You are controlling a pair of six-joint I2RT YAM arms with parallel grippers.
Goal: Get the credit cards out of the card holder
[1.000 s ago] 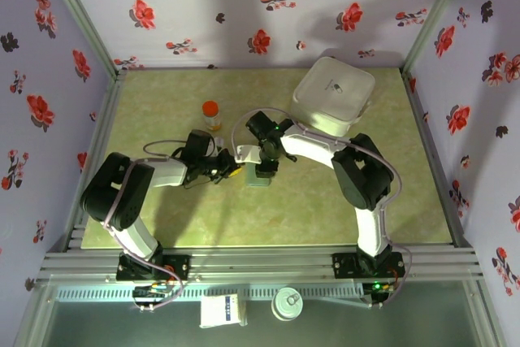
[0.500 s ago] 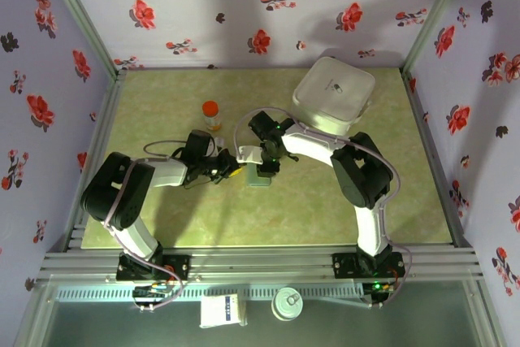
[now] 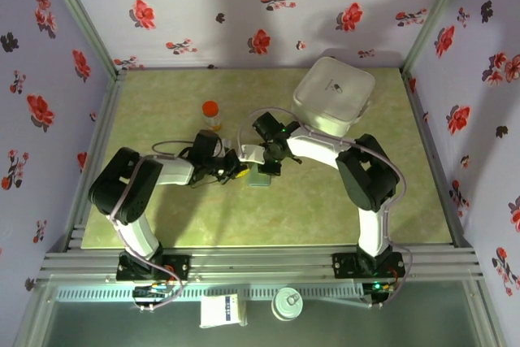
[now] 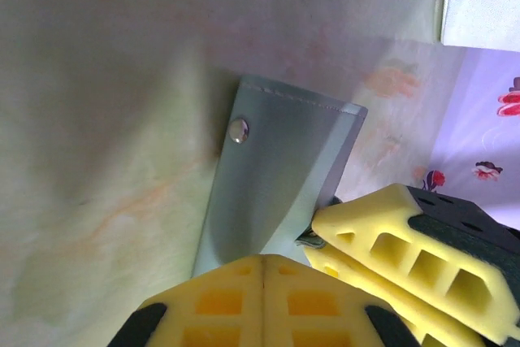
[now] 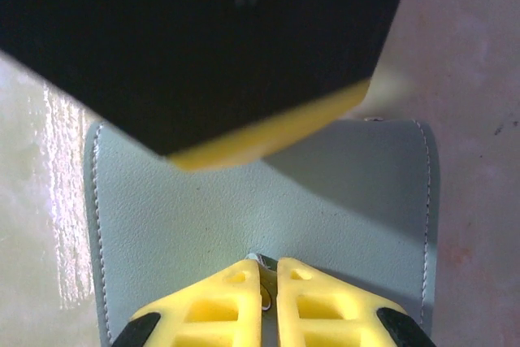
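Right wrist: right jaws closed over card holder (image 5: 325, 201), thin grey sliver (image 5: 266, 270) between tips; left jaws pressed fully together.

The near half of the pale green tabletop (image 3: 268, 217) lies open. A large white rounded case (image 3: 333, 95) blocks the far right; a small orange-capped bottle (image 3: 211, 114) stands left of centre, just beyond the black left arm (image 3: 166, 173).

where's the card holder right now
In the top external view the card holder lies mid-table at the tips of the left end effector and right end effector, near the orange-capped bottle.
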